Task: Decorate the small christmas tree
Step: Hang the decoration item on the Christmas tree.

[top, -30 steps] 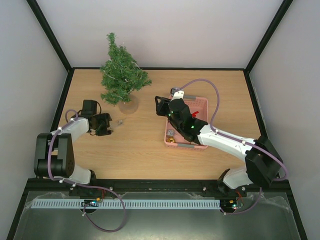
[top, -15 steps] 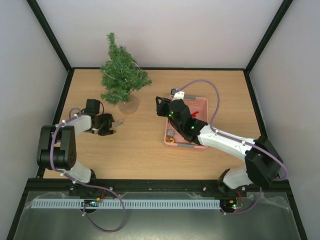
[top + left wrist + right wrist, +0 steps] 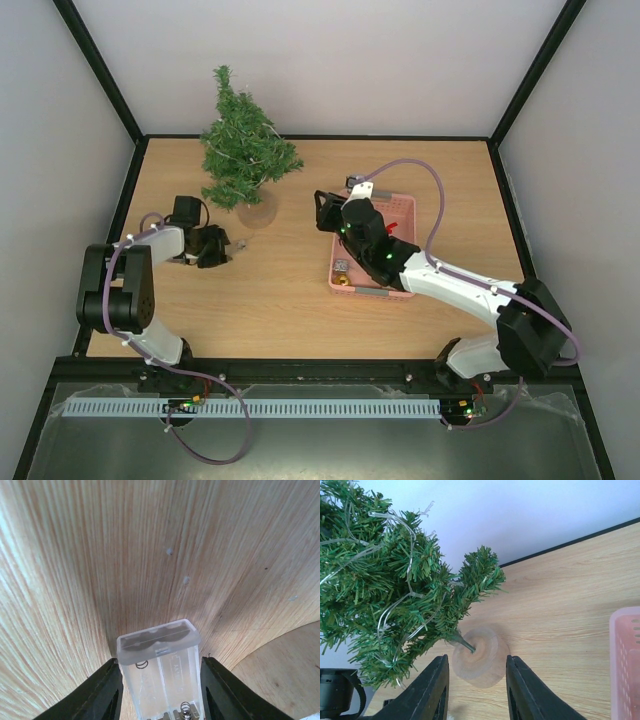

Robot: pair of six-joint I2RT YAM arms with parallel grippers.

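Note:
The small christmas tree [image 3: 243, 150] stands at the back left on a round clear base [image 3: 257, 210], with a clear light string [image 3: 395, 605] wound through its branches. My left gripper [image 3: 228, 247] lies low on the table left of the tree. In the left wrist view a clear plastic battery box [image 3: 160, 665] sits between its fingers, which press both sides. My right gripper [image 3: 325, 210] hovers right of the tree, open and empty. In the right wrist view the tree's base [image 3: 480, 657] shows beyond the gap between its fingers.
A pink plastic basket [image 3: 405, 210] with small ornaments sits under the right arm, its edge also at the right of the right wrist view as the basket [image 3: 626, 660]. Black frame rails border the table at the back and sides.
The left fingers have closed in on the battery box, and the left forearm has swung slightly inward. The right arm has shifted a little to the right.

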